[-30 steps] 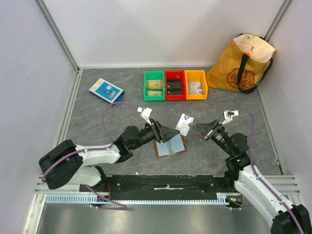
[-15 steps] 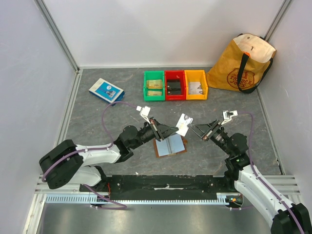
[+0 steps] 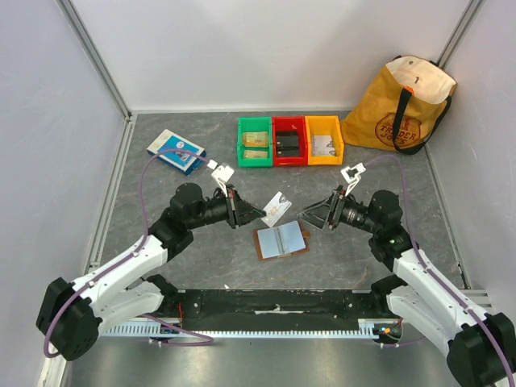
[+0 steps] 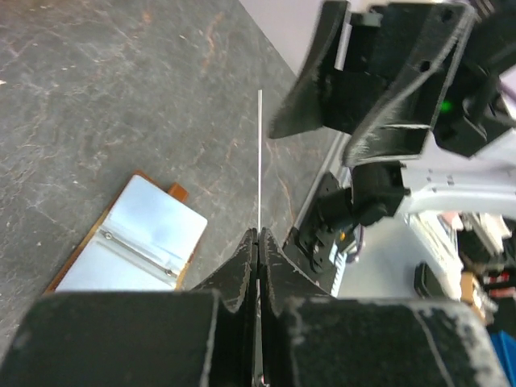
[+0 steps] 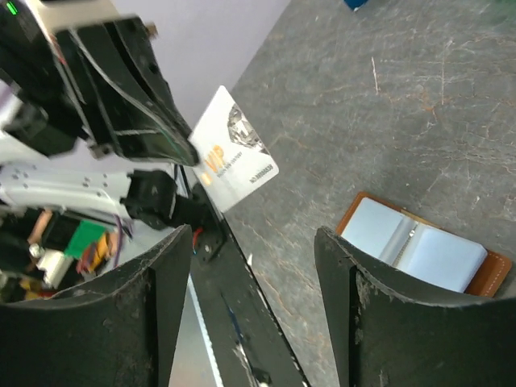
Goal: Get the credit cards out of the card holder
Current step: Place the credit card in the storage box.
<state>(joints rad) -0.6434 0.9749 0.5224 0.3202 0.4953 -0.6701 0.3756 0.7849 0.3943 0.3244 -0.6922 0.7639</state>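
Above counter (image 3: pixel 161 181), near-edge middle: left gripper (image 3: pixel 262 214) pinches VIP credit card (image 3: pixel 277 208) by its edge; right gripper (image 3: pixel 313 218) spread, empty. Risk: slim hold, card could pivot and drop.

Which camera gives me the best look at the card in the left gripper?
Right wrist: the card faces that camera, with its VIP print readable. Left wrist sees it edge-on, as a thin line. Top external shows it small and tilted.
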